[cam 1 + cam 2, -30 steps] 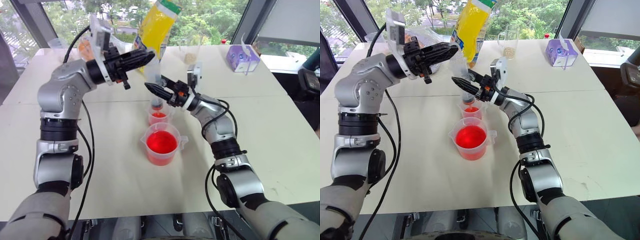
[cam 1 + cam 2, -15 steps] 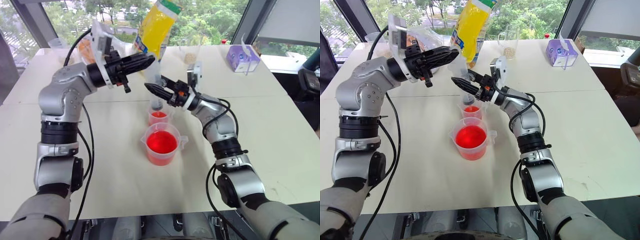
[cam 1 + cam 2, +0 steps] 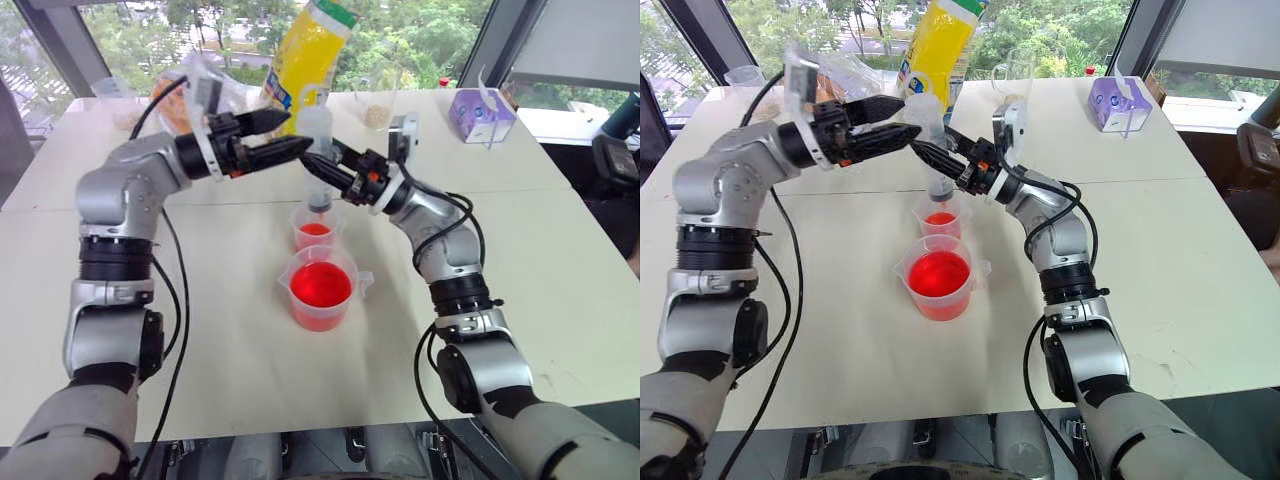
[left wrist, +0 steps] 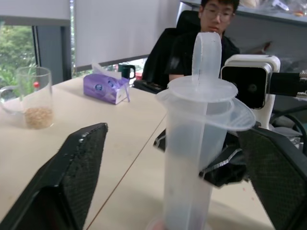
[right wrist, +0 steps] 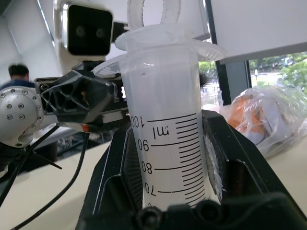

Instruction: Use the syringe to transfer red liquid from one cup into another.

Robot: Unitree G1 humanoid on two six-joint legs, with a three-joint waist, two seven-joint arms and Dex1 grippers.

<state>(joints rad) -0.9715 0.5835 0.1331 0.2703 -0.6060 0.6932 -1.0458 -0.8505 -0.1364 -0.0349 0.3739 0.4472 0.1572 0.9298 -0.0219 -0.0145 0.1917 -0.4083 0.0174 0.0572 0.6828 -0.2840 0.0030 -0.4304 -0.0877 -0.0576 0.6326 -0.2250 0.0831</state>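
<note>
On the left, the left gripper [image 3: 283, 135] hangs over the pale tabletop [image 3: 560, 250] with its two black fingers [image 4: 76, 167] spread wide, one on each side of the plunger top and not touching it. Between them stands the large clear plastic syringe with printed graduation marks [image 3: 317, 150], upright, its orange-red nozzle pointing down just above the small narrow clear plastic cup with a plain rim [image 3: 315, 232], which holds a little red liquid [image 3: 316, 230]. Just nearer the robot sits the wider clear plastic beaker with a pour spout [image 3: 323, 290], about half full of the same bright red-orange liquid. To the right, the right gripper [image 3: 330, 172] pinches the syringe barrel, a finger [image 5: 230, 167] pressed against each side. Farther back stand a tall yellow bag [image 3: 305, 55], a clear glass mug holding beige grains [image 3: 378, 105] and a purple tissue box [image 3: 484, 115].
</note>
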